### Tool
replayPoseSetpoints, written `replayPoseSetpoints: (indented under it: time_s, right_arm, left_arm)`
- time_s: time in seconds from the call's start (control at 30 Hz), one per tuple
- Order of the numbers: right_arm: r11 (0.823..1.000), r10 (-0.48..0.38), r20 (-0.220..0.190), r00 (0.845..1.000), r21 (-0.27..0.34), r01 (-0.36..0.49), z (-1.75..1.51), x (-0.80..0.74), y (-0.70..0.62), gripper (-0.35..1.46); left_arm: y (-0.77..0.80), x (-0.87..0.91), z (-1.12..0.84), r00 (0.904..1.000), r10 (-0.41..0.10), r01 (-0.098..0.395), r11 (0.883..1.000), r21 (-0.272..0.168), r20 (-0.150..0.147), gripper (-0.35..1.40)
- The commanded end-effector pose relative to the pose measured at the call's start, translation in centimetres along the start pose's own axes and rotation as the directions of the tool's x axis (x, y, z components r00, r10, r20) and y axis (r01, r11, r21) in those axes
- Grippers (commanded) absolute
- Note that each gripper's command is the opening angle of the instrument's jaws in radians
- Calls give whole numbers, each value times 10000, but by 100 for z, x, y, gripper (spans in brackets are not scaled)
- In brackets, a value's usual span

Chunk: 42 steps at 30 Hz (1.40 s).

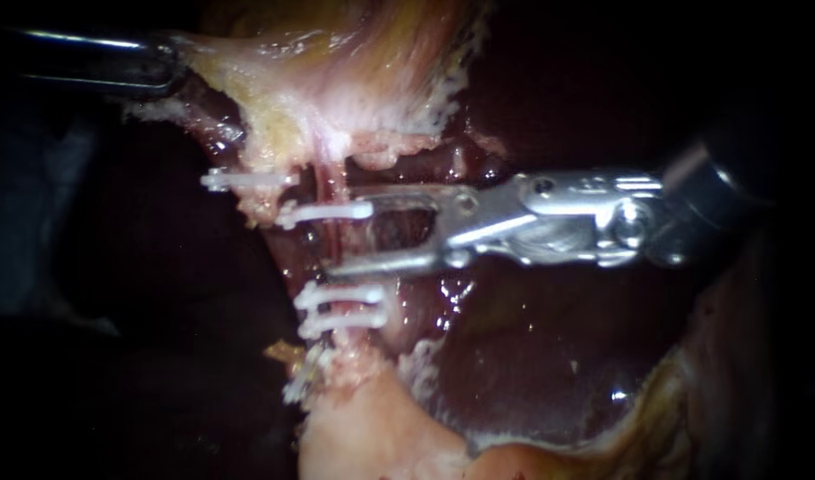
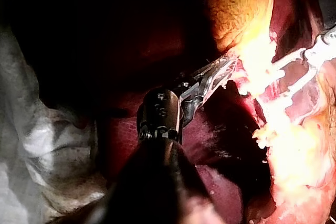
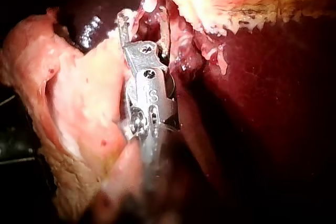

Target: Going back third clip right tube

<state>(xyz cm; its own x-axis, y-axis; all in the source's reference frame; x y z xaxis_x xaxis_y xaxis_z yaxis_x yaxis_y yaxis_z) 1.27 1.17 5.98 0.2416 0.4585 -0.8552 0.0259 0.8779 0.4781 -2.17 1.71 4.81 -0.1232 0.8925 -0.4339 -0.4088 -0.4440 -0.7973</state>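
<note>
Right jaws: my right instrument [image 1: 352,236] is spread wide open, one jaw on either side of the right tube [image 1: 333,238], not pinching it.
Top clip: the white clip [image 1: 327,212] sits across that tube right at the upper jaw's tip, roughly 11 o'clock from the gap.
Lower clips [image 1: 340,293]: two of them close together on the same tube, 6 o'clock.
Outer clip [image 1: 247,180]: off at 10 o'clock.
Left jaws: my left instrument [image 2: 219,71] is far out at 10 o'clock, clamped on pale tissue [image 1: 336,80].
Liver [image 1: 531,356]: dark red, 4 o'clock.
</note>
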Motion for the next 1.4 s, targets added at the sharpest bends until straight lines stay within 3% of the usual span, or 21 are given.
replayPoseSetpoints:
  time_s: [0.03, 0.23, 0.43, 0.67, 1.03, 1.4]
  right_arm:
    - [9998, -192, 0, 9998, 78, 192, -11, -2, -2, 49]
    - [9968, -746, -35, 9972, 292, 746, -73, -17, -12, 49]
    - [9963, -838, 195, 9963, 223, 834, -99, -24, -15, 49]
    - [9956, -904, 223, 9957, 246, 899, -103, -24, -16, 49]
    - [9957, -905, 228, 9956, 217, 900, -103, -24, -16, 50]
    - [9955, -905, 212, 9957, 310, 898, -103, -24, -18, 50]
  left_arm:
    - [0, 0, 0, 10000, 3, -3, 10000, -13, 1, -35]
    - [0, 1, 0, 10000, 2, -2, 10000, -12, 0, -35]
    - [0, 1, 1, 10000, 2, -2, 10000, -10, -2, -35]
    - [-3, -5, 14, 10000, 44, -44, 10000, 59, -45, -35]
    - [-9, -33, 70, 9997, 225, -224, 9997, -92, 87, -35]
    - [-9, -36, 73, 9996, 250, -248, 9996, -134, 138, -35]
